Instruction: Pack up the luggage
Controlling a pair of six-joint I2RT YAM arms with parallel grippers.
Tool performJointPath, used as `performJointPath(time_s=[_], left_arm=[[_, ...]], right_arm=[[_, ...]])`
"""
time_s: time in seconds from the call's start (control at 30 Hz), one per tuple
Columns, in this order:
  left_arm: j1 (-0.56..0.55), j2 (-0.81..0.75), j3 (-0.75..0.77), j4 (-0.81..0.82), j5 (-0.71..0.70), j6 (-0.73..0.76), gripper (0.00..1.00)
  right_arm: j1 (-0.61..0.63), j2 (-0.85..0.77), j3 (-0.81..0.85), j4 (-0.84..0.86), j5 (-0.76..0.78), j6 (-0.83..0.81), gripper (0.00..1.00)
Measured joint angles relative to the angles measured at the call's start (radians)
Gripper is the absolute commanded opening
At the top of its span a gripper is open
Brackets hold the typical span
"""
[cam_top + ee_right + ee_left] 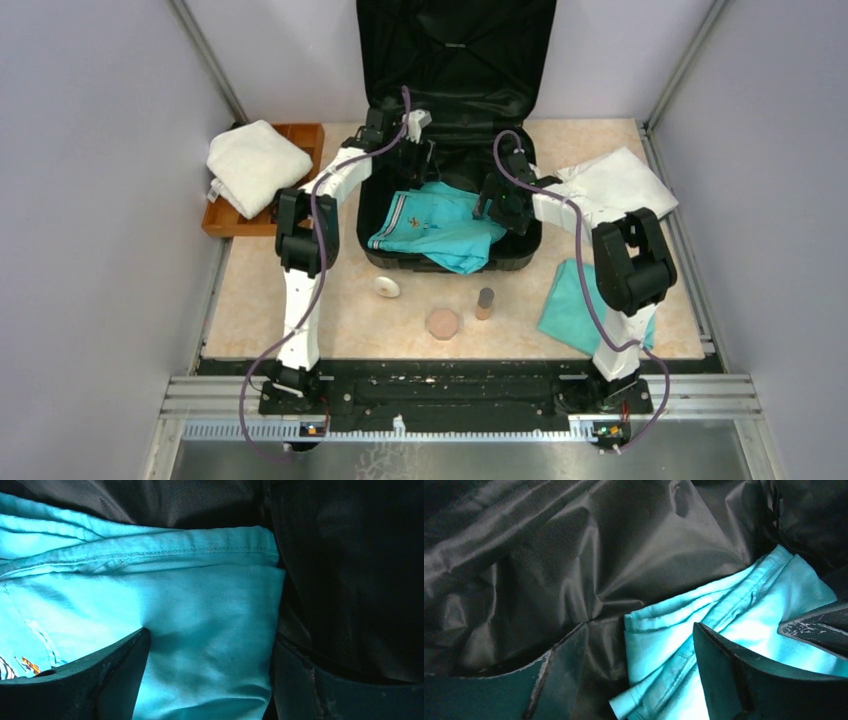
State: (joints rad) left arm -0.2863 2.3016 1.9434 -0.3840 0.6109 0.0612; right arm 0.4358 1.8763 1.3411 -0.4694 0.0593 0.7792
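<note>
The large black hard-shell suitcase lies open at the far middle of the beige tabletop, its lid propped upright against the back wall and its black fabric lining creased. A folded turquoise garment with a striped hem lies in the lower half, and one corner drapes over the near rim.

Both arms reach into the case. The left claw hangs low over the lining with its jaws spread wide and gripping nothing; the garment's stitched edge lies between its fingers. The right claw is also spread wide, poised just above the garment's seamed corner, with cloth under one finger and dark lining under the other.

Left of the case, a folded white towel sits on a brown wooden tray. To the right lie a white cloth and a second turquoise cloth. In front of the case are a small white disc, a tan round disc and a short brown cylinder.
</note>
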Motion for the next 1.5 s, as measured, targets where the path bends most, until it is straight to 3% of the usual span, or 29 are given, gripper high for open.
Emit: performJointPath(time_s=[0.13, 0.33, 0.43, 0.57, 0.63, 0.77, 1.3, 1.43, 1.5], left_arm=[[-0.002, 0.040, 0.041, -0.022, 0.023, 0.006, 0.63], [-0.006, 0.048, 0.043, -0.052, 0.060, 0.024, 0.61], [-0.010, 0.048, 0.036, -0.054, 0.062, 0.035, 0.50], [-0.014, 0.048, 0.028, -0.043, 0.050, 0.029, 0.25], [-0.014, 0.048, 0.024, -0.031, 0.050, 0.014, 0.16], [-0.014, 0.045, 0.010, 0.000, 0.042, -0.010, 0.06], [-0.017, -0.220, -0.182, 0.200, -0.254, -0.018, 0.00], [-0.015, -0.215, -0.183, 0.231, -0.344, -0.018, 0.04], [-0.014, -0.201, -0.183, 0.244, -0.383, -0.014, 0.06]], right_arm=[[0.000, -0.008, -0.046, 0.076, -0.013, 0.010, 0.66], [-0.018, -0.009, -0.052, 0.111, -0.028, 0.007, 0.63], [-0.029, -0.009, -0.057, 0.130, -0.041, 0.006, 0.54], [-0.036, -0.009, -0.058, 0.149, -0.055, -0.004, 0.29], [-0.038, -0.009, -0.058, 0.165, -0.059, -0.016, 0.26], [-0.039, -0.010, -0.058, 0.195, -0.065, -0.045, 0.24], [-0.079, -0.047, -0.007, 0.376, -0.165, -0.201, 0.25], [-0.097, 0.009, 0.078, 0.388, -0.176, -0.232, 0.37], [-0.107, 0.054, 0.119, 0.382, -0.170, -0.245, 0.49]])
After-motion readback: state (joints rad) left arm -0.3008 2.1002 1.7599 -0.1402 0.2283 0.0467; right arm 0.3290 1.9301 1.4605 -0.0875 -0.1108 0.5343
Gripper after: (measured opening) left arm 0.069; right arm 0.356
